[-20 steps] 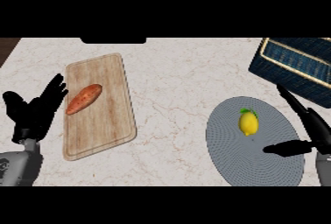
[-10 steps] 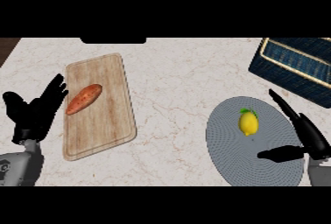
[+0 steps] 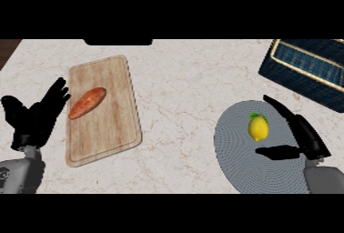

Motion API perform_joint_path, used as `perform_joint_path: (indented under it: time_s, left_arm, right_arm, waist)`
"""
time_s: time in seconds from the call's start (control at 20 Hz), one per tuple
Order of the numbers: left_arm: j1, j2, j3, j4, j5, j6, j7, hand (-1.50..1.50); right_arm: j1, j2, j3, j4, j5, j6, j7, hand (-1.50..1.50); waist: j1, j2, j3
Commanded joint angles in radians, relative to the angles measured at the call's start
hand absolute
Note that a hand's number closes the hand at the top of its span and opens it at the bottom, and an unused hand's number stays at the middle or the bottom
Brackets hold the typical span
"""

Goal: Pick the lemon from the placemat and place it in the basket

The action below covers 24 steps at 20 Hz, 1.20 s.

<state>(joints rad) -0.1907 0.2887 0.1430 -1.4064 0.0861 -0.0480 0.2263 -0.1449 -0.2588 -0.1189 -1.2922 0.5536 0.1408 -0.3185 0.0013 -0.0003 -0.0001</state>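
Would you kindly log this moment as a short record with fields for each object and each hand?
lemon: on the placemat, not held
basket: far right of the counter, beyond the placemat
right hand: open, just right of the lemon, fingers straight, thumb below the lemon
left hand: open, resting at the left edge
cutting board: left side, carrying a sweet potato

We look down on a pale marble counter (image 3: 181,73) with faint veins. A wooden cutting board (image 3: 107,132) lies on it at the left, a round grey placemat (image 3: 252,168) at the lower right, and a dark blue basket (image 3: 306,68) sits at the upper right corner.
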Motion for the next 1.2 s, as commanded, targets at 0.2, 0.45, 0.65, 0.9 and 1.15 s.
perform_joint_path:
  time_s: [0.2, 0.45, 0.65, 0.9, 1.15]
  left_arm:
    - [0.023, -0.017, 0.015, -0.032, -0.02, -0.007, -0.007, 0.0]
    - [0.037, -0.037, 0.018, -0.06, -0.023, 0.003, 0.003, 0.0]
    - [-0.051, -0.005, 0.023, 0.027, -0.015, -0.018, 0.018, 0.0]
    - [-0.034, -0.019, -0.009, 0.043, -0.023, -0.044, -0.001, 0.0]
    - [-0.071, -0.045, -0.016, -0.022, -0.036, 0.009, 0.063, 0.0]
  right_arm:
    - [0.026, -0.019, 0.049, 0.004, 0.103, -0.038, -0.036, 1.5]
    - [0.005, 0.021, 0.086, 0.002, 0.137, -0.063, -0.015, 1.5]
    - [-0.135, 0.208, 0.255, -0.066, 0.338, -0.044, 0.493, 1.5]
    - [-0.32, 0.255, 0.421, -0.036, 0.333, -0.025, 0.917, 1.5]
    - [-0.425, 0.258, 0.579, -0.061, 0.118, -0.141, 1.162, 1.5]
  waist:
    - [-0.002, 0.0, 0.0]
    - [0.0, -0.001, 0.0]
    - [0.005, -0.004, -0.005]
    - [0.038, -0.001, -0.003]
    - [0.021, -0.001, 0.0]
